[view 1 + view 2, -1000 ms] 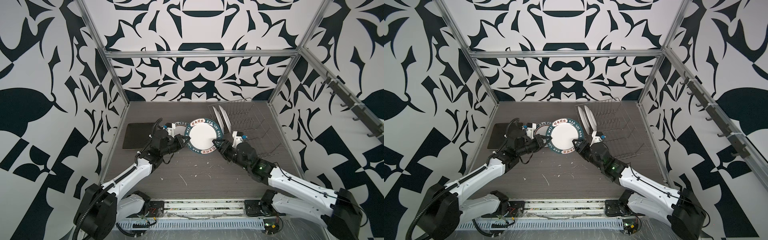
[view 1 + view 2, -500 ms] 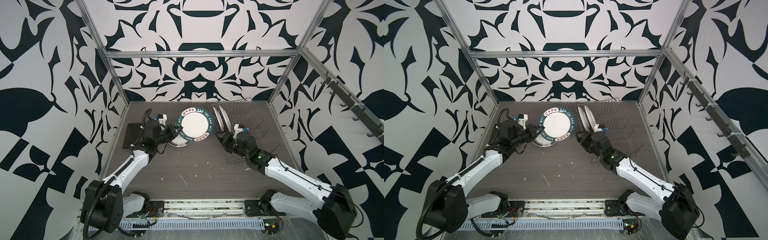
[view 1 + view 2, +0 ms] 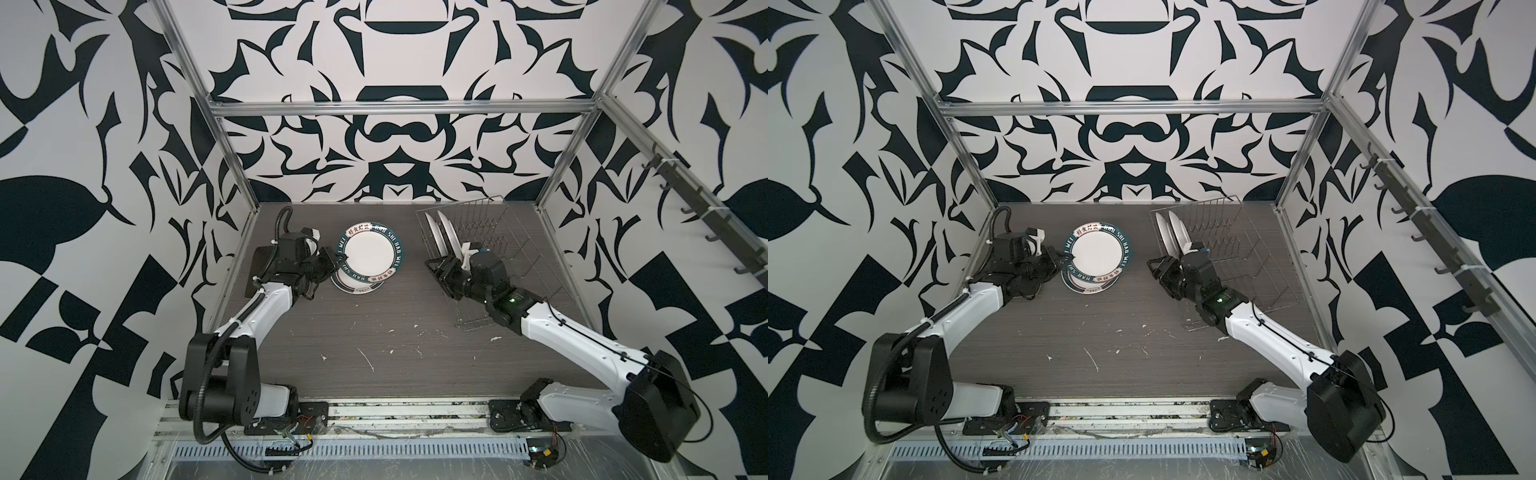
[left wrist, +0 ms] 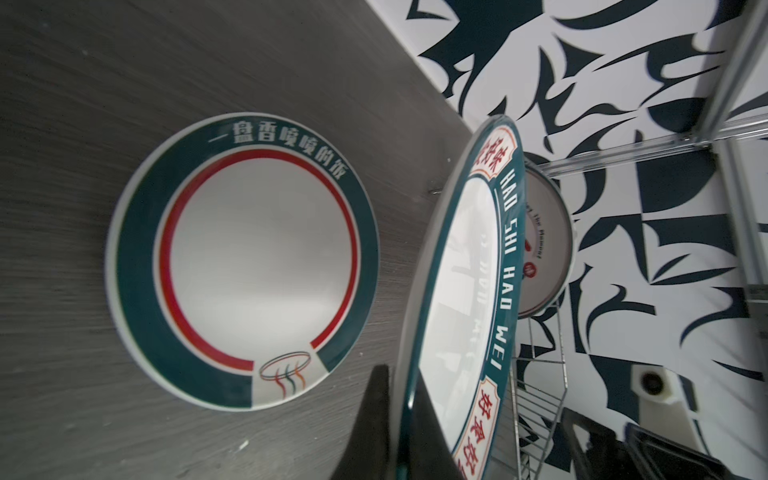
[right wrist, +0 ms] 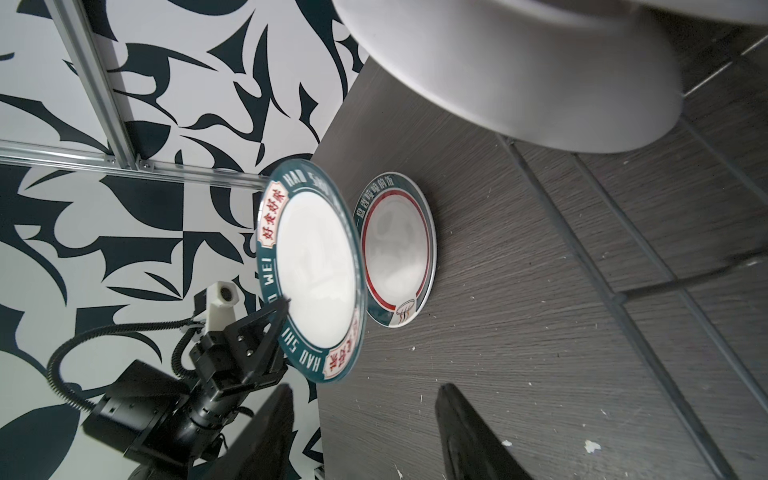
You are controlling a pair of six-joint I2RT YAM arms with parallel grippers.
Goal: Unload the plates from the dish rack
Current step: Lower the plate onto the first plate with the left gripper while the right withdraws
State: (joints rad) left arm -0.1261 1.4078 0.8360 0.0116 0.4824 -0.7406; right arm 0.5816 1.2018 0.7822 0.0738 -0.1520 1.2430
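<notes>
My left gripper (image 3: 336, 261) (image 3: 1062, 264) is shut on the rim of a round white plate with a teal lettered rim (image 3: 370, 253) (image 3: 1098, 251) (image 4: 457, 266) (image 5: 316, 266). It holds that plate tilted over another teal-and-red-ringed plate (image 3: 358, 286) (image 4: 245, 257) (image 5: 397, 249), which lies flat on the table. The wire dish rack (image 3: 503, 249) (image 3: 1241, 245) stands at the back right with two white plates (image 3: 441, 232) (image 3: 1173, 235) upright at its far end. My right gripper (image 3: 436, 266) (image 3: 1156, 266) (image 5: 365, 388) is open and empty beside the rack's left edge.
A dark rounded-square plate (image 3: 258, 259) lies at the left edge of the table, partly under the left arm. The booth's patterned walls and metal frame posts (image 3: 232, 166) close in the sides and back. White flecks dot the table's front.
The left gripper has carried the lettered plate from the table's middle back and left, over the flat plate. The right gripper has left that plate's rim and drawn back to the rack.
</notes>
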